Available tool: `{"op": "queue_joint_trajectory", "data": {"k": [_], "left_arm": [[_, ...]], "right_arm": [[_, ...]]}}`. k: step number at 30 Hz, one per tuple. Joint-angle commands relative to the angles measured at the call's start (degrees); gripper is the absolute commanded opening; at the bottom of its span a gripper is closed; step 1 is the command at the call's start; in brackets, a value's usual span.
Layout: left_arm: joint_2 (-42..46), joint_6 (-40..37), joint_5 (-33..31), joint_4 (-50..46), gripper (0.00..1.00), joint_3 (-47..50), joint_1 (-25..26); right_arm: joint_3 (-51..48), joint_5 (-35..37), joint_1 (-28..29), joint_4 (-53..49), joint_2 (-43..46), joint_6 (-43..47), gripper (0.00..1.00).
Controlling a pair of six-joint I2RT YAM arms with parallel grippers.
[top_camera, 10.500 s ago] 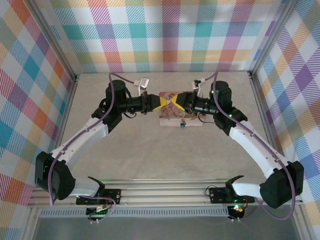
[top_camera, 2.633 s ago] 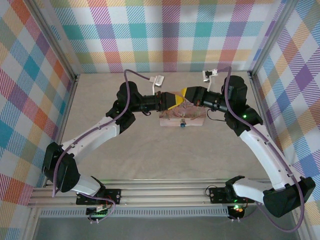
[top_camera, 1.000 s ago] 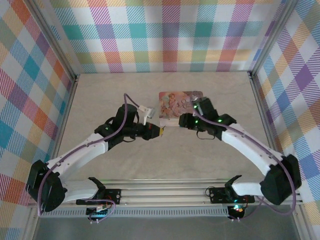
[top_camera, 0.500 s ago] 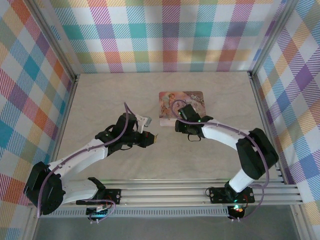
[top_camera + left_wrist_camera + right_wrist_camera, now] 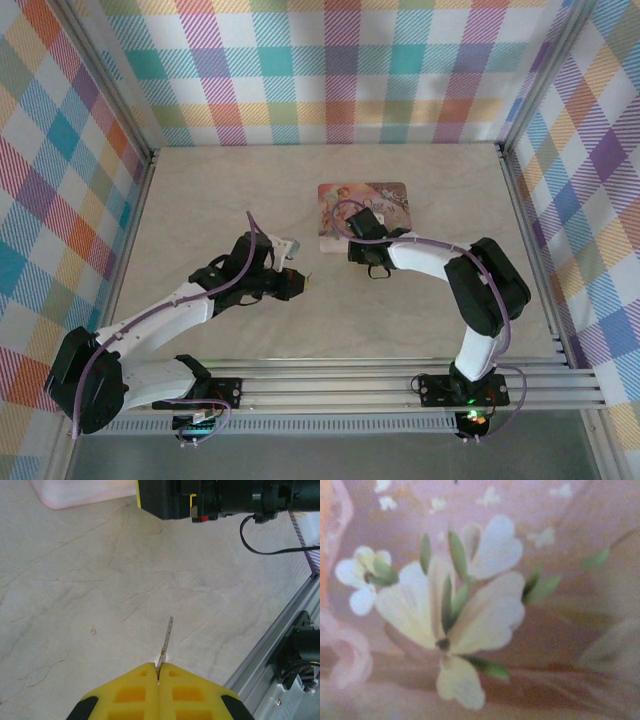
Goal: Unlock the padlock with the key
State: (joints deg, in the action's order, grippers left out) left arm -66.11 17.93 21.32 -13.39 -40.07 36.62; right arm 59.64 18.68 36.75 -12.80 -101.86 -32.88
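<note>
My left gripper (image 5: 158, 666) has its yellow fingers shut on the key (image 5: 168, 636). The thin grey blade sticks out ahead of the tips, above the bare tabletop. From above, the left gripper (image 5: 302, 282) hovers left of and nearer than the pink fairy-picture box (image 5: 340, 205). My right gripper (image 5: 354, 247) is pushed up against the box's front edge. Its black body (image 5: 200, 500) crosses the top of the left wrist view. The right wrist view is a blurred close-up of a white flower (image 5: 465, 615) painted on the box, without fingers. The padlock is hidden.
The beige marbled tabletop (image 5: 220, 200) is walled by plaid panels on three sides. An aluminium rail (image 5: 330, 385) carrying the arm bases runs along the near edge. The right arm's elbow (image 5: 490, 285) is folded near the right side.
The left gripper has drawn the key back from the box front, toward the near left. The right gripper has come down to the box's front edge as its elbow folded in.
</note>
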Motion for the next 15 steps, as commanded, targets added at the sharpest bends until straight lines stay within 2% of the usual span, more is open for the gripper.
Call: {"op": "queue_joint_trajectory", "data": {"k": [1, 6, 15], "left_arm": [[1.5, -0.9, -0.4, 0.8, 0.00, 1.6, 0.0], [1.0, -0.6, -0.5, 2.3, 0.00, 1.6, 0.0], [1.1, -2.4, -0.8, 5.0, 0.00, 2.8, 0.0]], "right_arm": [[2.0, 1.7, -0.5, 1.2, -1.1, 1.0, 0.48], [2.2, 1.4, -1.2, 2.6, -2.3, 2.3, 0.43], [2.1, -0.4, -1.9, 2.7, -1.6, 5.3, 0.17]]}}
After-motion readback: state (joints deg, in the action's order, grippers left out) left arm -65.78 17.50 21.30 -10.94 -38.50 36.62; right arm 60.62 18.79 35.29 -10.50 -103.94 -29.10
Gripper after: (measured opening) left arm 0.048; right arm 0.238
